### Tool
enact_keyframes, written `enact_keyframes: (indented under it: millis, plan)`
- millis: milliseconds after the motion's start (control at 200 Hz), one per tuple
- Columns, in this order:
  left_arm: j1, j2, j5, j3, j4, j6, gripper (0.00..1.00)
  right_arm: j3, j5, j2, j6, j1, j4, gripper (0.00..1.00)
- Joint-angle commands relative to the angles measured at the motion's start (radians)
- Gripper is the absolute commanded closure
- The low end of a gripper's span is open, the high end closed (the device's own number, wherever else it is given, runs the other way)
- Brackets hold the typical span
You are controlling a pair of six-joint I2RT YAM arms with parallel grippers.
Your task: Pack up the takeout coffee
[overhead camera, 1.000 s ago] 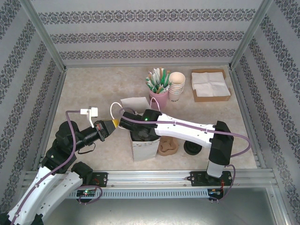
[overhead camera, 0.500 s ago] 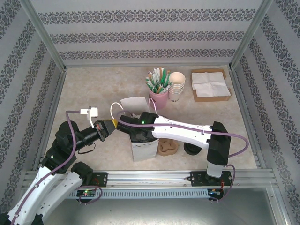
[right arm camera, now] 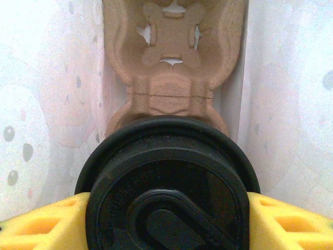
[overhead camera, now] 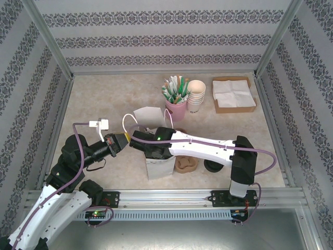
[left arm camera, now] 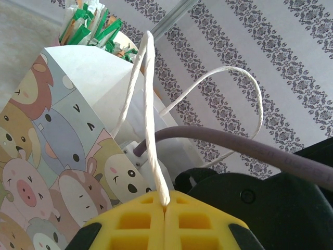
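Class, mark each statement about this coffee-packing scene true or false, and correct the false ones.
1. The left gripper pinches the white paper-cord handle of the cartoon-animal paper bag. True.
2. The right gripper is open and empty. False: it is shut on the black-lidded cup.
3. A brown moulded-pulp carrier lies inside the bag under that cup. True.
4. The pink cup of stirrers lies tipped over. False: it stands upright beside the stack of paper cups.

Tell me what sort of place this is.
Probably a mock café takeout counter in a robot test cell: stacked paper cups, a pink holder of stirrers, a napkin tray, and a lidded coffee cup held inside a paper bag.
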Motion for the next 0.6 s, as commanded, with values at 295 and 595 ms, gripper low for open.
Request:
enact_keyframes:
  millis: [295,595]
  plan:
    - [-0.015,0.008,0.004,0.022,0.015,-0.018,0.97,-0.141,-0.115,0.099,0.024,0.024,0.018,0.44]
    - [-0.015,0.011,-0.002,0.024,0.014,-0.023,0.97,-0.13,-0.09,0.157,0.017,0.023,-0.052,0.44]
